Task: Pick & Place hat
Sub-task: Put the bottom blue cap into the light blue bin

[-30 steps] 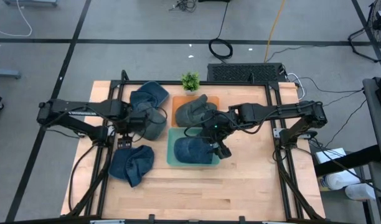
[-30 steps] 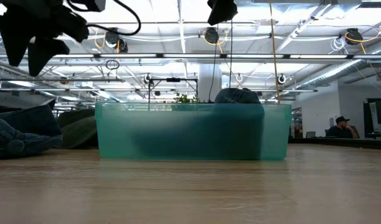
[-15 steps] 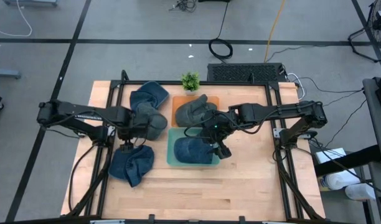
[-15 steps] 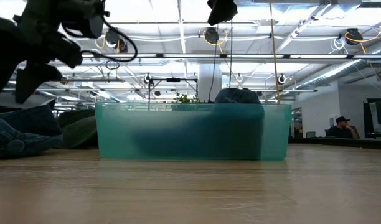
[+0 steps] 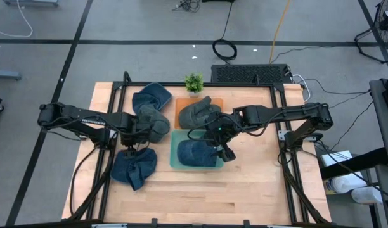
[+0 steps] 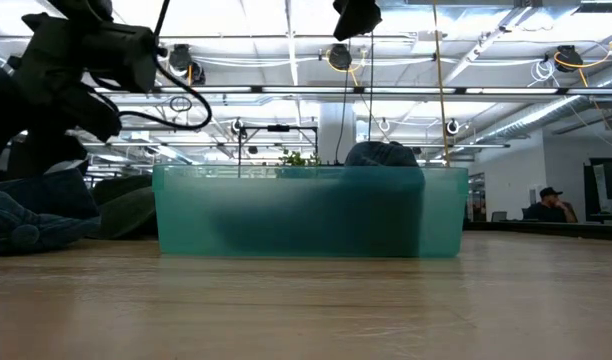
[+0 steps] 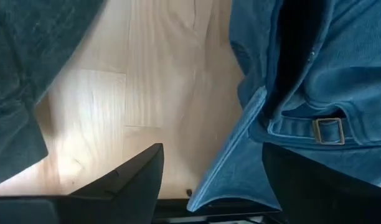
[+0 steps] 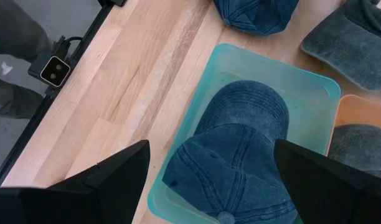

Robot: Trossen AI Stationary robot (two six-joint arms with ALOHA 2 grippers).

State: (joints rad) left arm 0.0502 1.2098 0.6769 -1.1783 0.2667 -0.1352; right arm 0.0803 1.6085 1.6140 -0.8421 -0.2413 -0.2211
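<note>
Hats [image 5: 132, 166] on wood table [image 5: 245, 183] (open workshop)

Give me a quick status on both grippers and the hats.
Left gripper open above blue hat on table. Right gripper open over teal bin, blue hat inside. Nothing blocking.

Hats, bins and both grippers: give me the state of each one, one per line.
Teal bin: holds one blue hat.
Orange bin: holds a grey hat.
Front blue hat: loose on the table.
Left gripper: open, empty, above that hat.
Right gripper: open, empty, over the teal bin.
</note>
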